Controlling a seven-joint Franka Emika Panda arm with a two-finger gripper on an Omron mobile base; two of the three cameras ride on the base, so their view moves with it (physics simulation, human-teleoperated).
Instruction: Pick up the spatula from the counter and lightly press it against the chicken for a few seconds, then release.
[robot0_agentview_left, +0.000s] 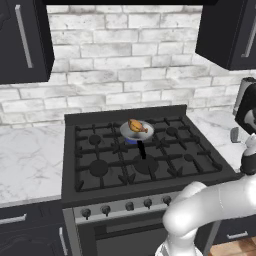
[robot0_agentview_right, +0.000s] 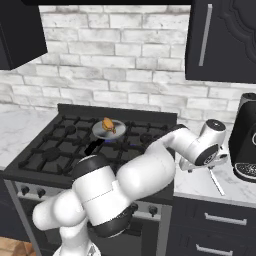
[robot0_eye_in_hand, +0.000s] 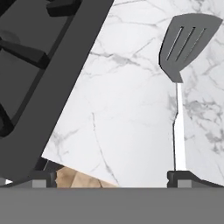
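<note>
The gripper (robot0_eye_in_hand: 116, 178) is wide open and holds nothing. It hangs over the white counter (robot0_eye_in_hand: 127, 87), just right of the stove (robot0_eye_in_hand: 43, 78). The spatula (robot0_eye_in_hand: 179, 113) lies flat there, its handle by one finger tip. The chicken (robot0_agentview_left: 137, 126) sits in a pan (robot0_agentview_left: 125, 131) on the stove.

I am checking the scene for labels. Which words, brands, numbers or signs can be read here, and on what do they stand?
None: no readable text in any view.
stove knobs: no legible marks or numbers, too small to tell.
coffee machine: no brand or label to be read.
spatula: plain, no marking.
</note>
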